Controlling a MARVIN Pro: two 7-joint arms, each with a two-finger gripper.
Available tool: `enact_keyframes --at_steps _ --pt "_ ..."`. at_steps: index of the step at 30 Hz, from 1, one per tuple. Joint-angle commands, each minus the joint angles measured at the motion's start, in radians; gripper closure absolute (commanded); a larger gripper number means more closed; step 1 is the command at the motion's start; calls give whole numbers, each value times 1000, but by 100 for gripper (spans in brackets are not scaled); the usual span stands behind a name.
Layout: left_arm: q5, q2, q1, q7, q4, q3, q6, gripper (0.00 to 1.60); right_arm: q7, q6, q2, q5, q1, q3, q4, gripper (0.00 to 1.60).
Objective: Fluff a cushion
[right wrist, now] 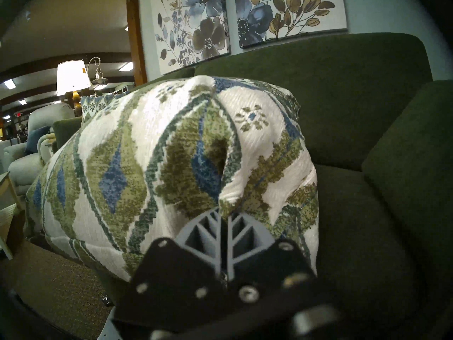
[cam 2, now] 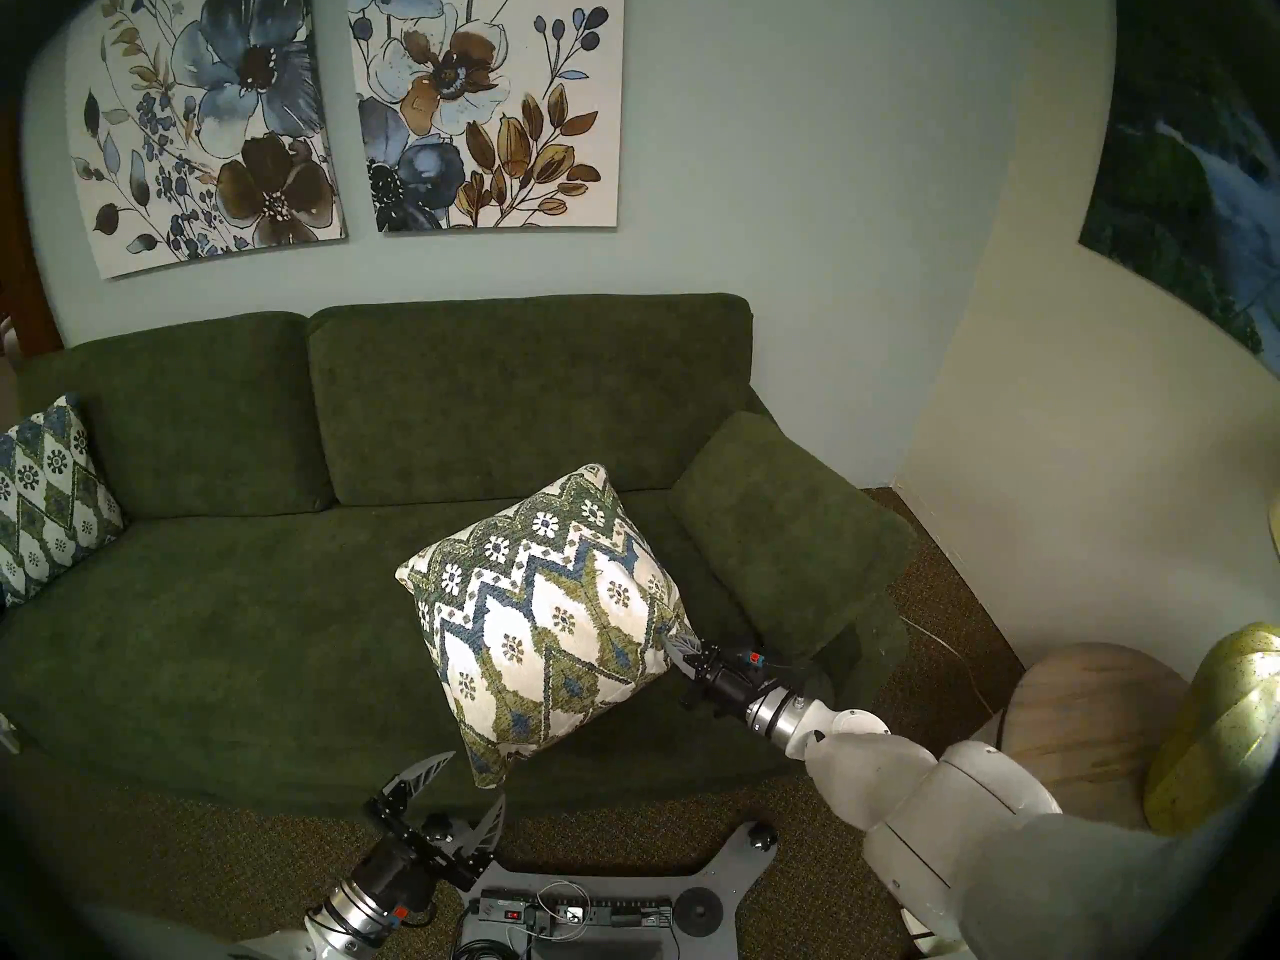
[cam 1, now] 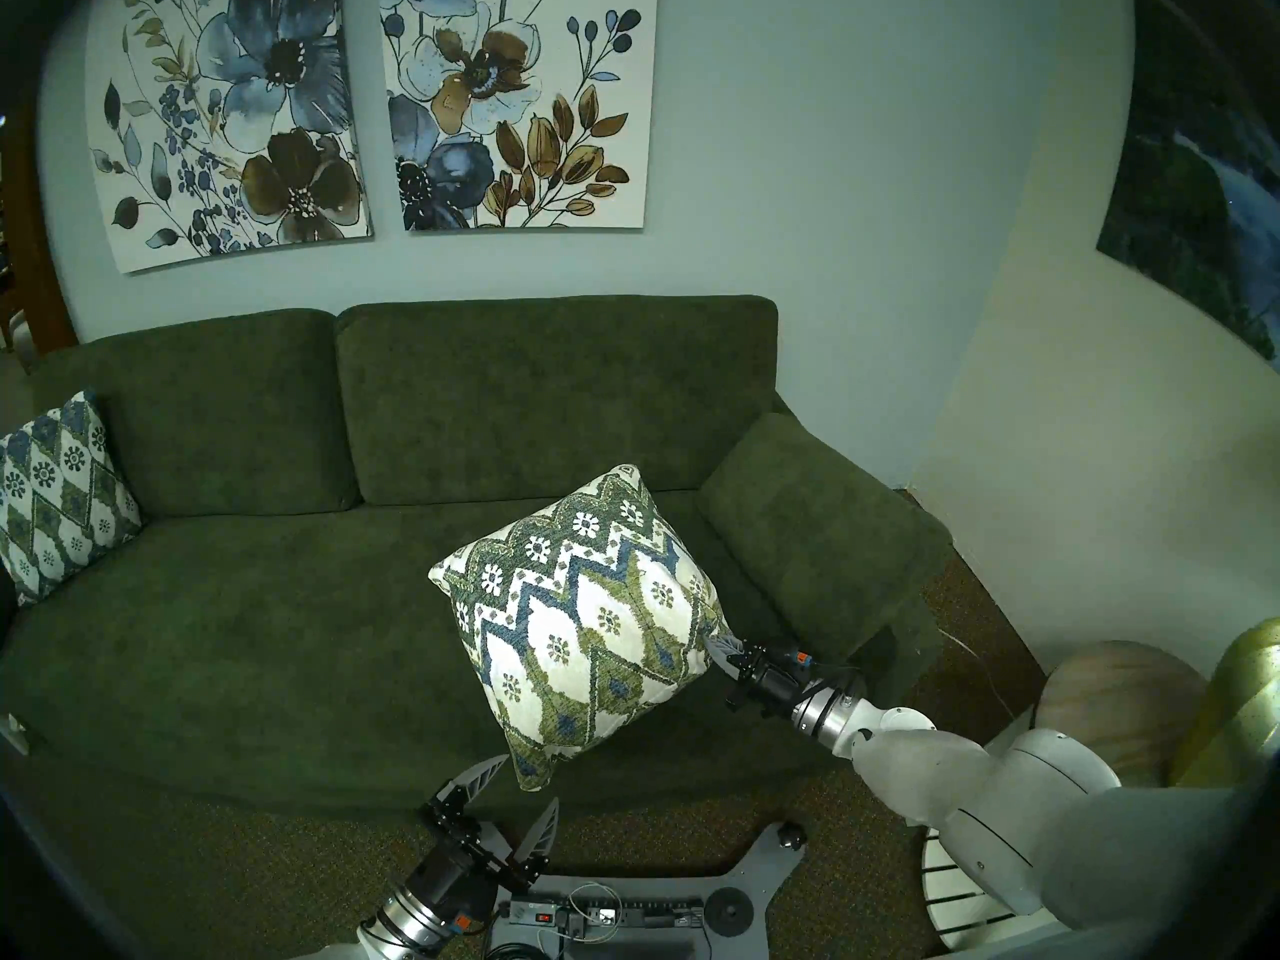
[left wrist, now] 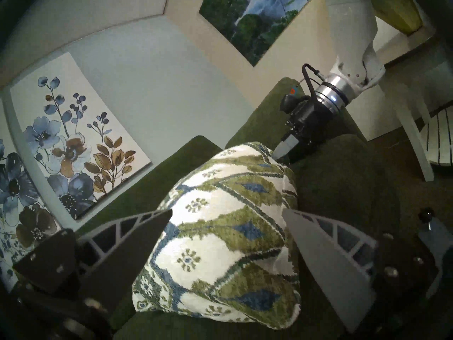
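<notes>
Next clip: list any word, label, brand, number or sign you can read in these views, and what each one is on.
No text is legible in any view.
Black power strip on the robot base: small markings and a red spot, too small to read.
Orange tag on the lit white lampshade: no print resolvable.
Small red sign in the far showroom: blurred.
Cream, olive and blue zigzag woven cushion, pinched by the right gripper: woven pattern only, no label visible.

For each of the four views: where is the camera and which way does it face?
Head left: high, looking down at sofa; both arms show.
Head right: nearly the same, shifted.
Left wrist: low, faces cushion between open left gripper; right arm behind.
Right wrist: faces the sofa back; right gripper pinches cushion corner.
Shared: all show the cushion.
</notes>
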Motion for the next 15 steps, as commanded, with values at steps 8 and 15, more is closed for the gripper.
enact_keyframes --at_steps 8,15 --pt "-102 -119 -192 -111 116 -84 72 0 21 -48 -7 -2 11 -7 -53 160" --pt "-134 -173 -255 -199 172 -107 107 0 9 -71 4 0 0 -10 -69 160"
